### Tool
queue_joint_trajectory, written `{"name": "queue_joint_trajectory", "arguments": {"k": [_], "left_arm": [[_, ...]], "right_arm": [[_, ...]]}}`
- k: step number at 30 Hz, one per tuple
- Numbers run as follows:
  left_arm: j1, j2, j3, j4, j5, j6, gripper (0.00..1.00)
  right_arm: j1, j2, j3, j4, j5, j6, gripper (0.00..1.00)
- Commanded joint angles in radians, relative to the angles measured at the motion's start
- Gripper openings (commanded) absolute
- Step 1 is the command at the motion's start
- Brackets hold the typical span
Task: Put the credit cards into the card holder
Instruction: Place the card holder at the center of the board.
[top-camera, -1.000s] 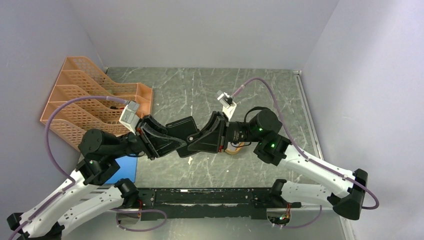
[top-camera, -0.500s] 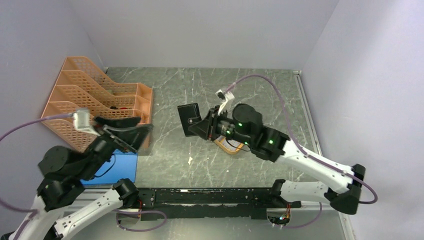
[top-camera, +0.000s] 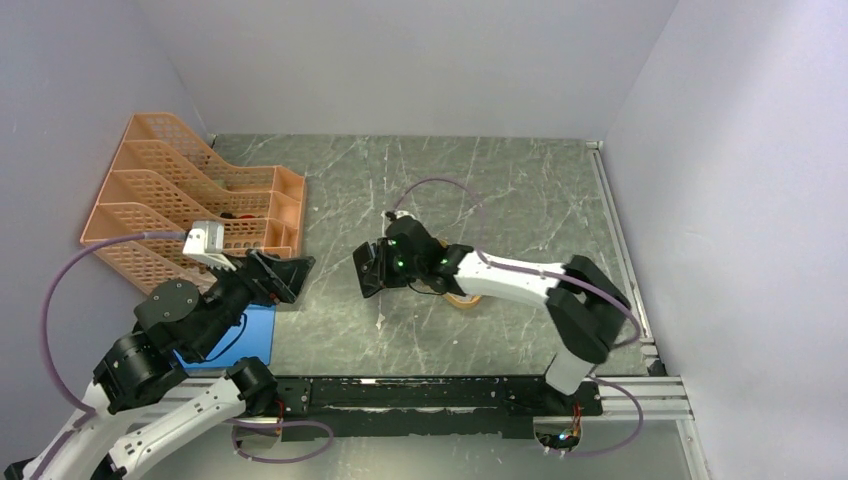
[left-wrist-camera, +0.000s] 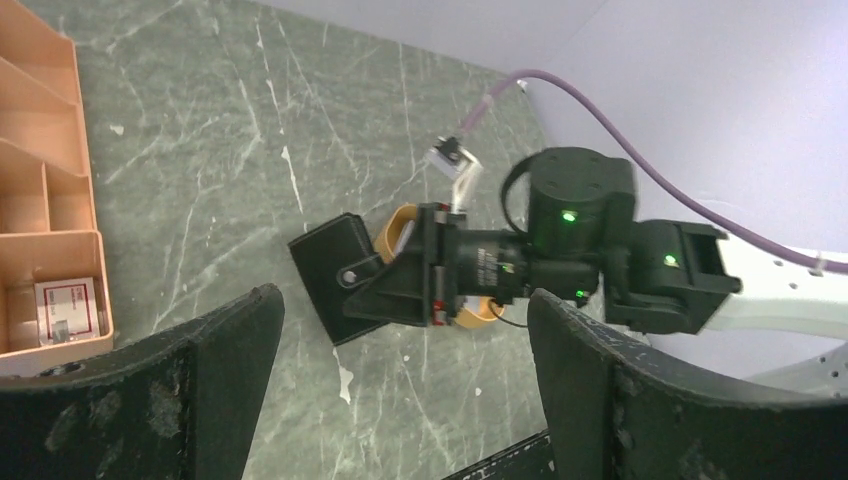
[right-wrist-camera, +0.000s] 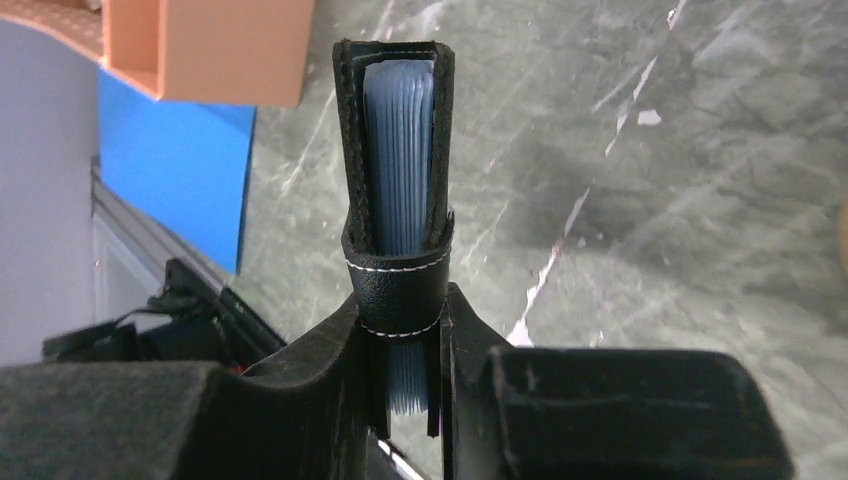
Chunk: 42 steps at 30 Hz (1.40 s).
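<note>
Right tool (right-wrist-camera: 405, 322) clamps the folded holder (left-wrist-camera: 330, 265) above the table's (top-camera: 520, 190) middle, open side facing right, back toward the tool; left tool (top-camera: 290, 277), gaping and empty, hangs by a card (left-wrist-camera: 68, 310) in the rack (left-wrist-camera: 40, 238) at the left edge

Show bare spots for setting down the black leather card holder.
Free: the grey marble tabletop's back strip beside the orange mesh rack; the near patch between the flat blue pad and right arm. Crowded: centre, around the right gripper clamping the card holder.
</note>
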Motion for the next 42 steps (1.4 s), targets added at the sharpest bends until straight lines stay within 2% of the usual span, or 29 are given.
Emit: {"name": "queue_joint_trajectory", "arguments": {"k": [1,5,9,17,18,20,22,29,35,42], "left_arm": [[-0.004,-0.021,-0.036,0.012,0.027,-0.027,0.95],[-0.003,-0.005,-0.055,0.011,0.042,-0.043,0.96],[-0.004,0.009,-0.058,0.007,0.053,-0.051,0.96],[-0.004,0.025,-0.074,0.018,0.080,-0.070,0.96],[-0.003,0.030,-0.075,0.018,0.087,-0.069,0.96],[-0.004,0.040,-0.075,0.018,0.096,-0.067,0.96],[-0.004,0.046,-0.075,0.019,0.102,-0.059,0.96],[-0.003,0.055,-0.077,0.023,0.098,-0.044,0.96],[-0.003,0.084,-0.050,0.006,0.091,-0.049,0.96],[-0.004,0.106,-0.002,-0.086,0.027,-0.024,0.96]], "right_arm": [[-0.016,0.121,0.102,0.111,0.036,0.089,0.00],[-0.096,0.239,0.132,0.168,0.039,0.185,0.00],[-0.169,0.333,0.225,0.178,0.050,0.175,0.00],[-0.286,0.506,0.449,0.023,0.001,0.101,0.00],[-0.290,0.515,0.458,0.007,-0.007,0.089,0.04],[-0.300,0.516,0.439,0.021,-0.033,0.075,0.22],[-0.307,0.501,0.402,0.048,-0.036,0.075,0.34],[-0.319,0.478,0.347,0.050,-0.031,0.061,0.40],[-0.335,0.450,0.305,0.031,-0.004,0.053,0.52],[-0.427,0.326,0.158,0.045,0.010,0.066,0.60]]}}
